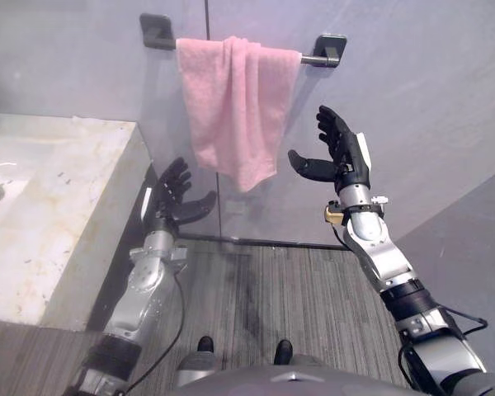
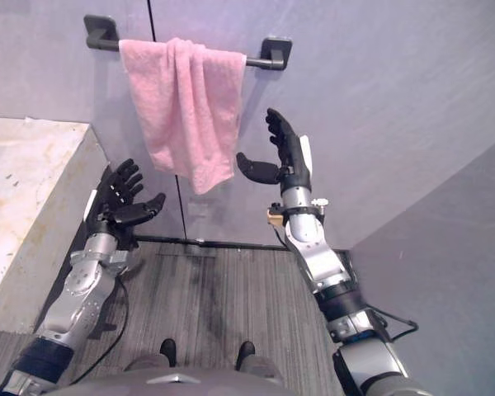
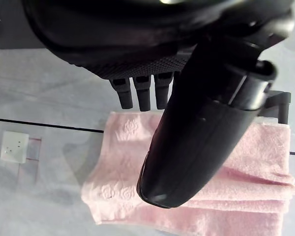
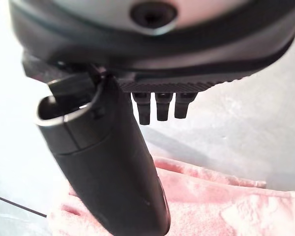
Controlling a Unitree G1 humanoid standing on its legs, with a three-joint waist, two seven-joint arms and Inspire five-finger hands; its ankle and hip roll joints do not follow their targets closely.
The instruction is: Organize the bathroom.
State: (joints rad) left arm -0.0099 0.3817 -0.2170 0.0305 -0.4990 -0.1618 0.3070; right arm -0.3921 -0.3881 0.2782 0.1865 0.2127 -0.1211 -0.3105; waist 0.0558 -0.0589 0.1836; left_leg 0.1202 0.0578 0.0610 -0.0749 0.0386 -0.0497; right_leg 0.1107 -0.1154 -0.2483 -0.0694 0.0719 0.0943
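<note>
Up near the wall, the right hand [image 1: 340, 155] is raised with fingers straight and thumb spread, holding nothing, just beside the lower right edge of the one pink towel [image 1: 233, 107] without touching it. The left hand [image 1: 175, 196] sits lower, below and left of the towel, fingers splayed wide and empty too. The towel hangs bunched over a single towel bar [image 1: 310, 58] fixed to the grey wall [image 1: 429, 99] by two dark brackets. One pale stone sink counter [image 1: 58, 214] stands at the left, above the striped floor [image 1: 297, 297]
</note>
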